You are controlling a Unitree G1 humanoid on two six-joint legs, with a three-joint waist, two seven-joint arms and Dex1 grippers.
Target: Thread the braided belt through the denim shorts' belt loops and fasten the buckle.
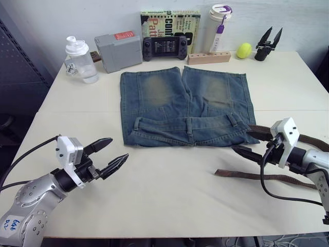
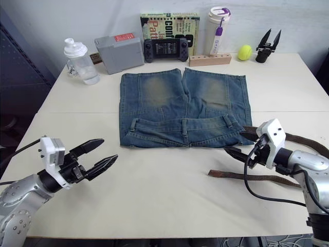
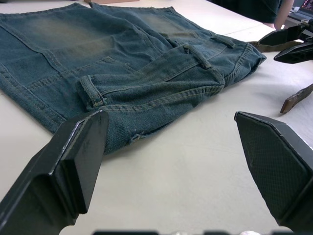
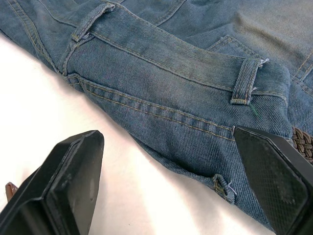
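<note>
The faded blue denim shorts (image 1: 186,109) are lying flat on the cream table (image 1: 164,195), waistband facing the robot, with short upright denim belt loops (image 1: 189,125) spaced along that band. The long dark-brown braided belt (image 1: 267,177) is lying loose on the table off the shorts' right corner, doubled back so that one strand is running just beside that corner and the other is trailing nearer the robot; no loop is holding it yet, and its buckle cannot be made out. The right claw (image 1: 250,142) is hovering spread wide and holding nothing, just off the shorts' right waistband corner, with the nearest loop (image 4: 246,81) ahead of its fingers. The left claw (image 1: 109,155) is likewise gaping and idle, near the shorts' left waistband corner. The step in hand appears to be picking up the belt's free end, so the right claw would do well to pinch the strap close to its tip, keeping it flat rather than twisted. The left claw could press the waistband beside the first loop so the denim is not sliding or bunching as the tip is being fed under.
</note>
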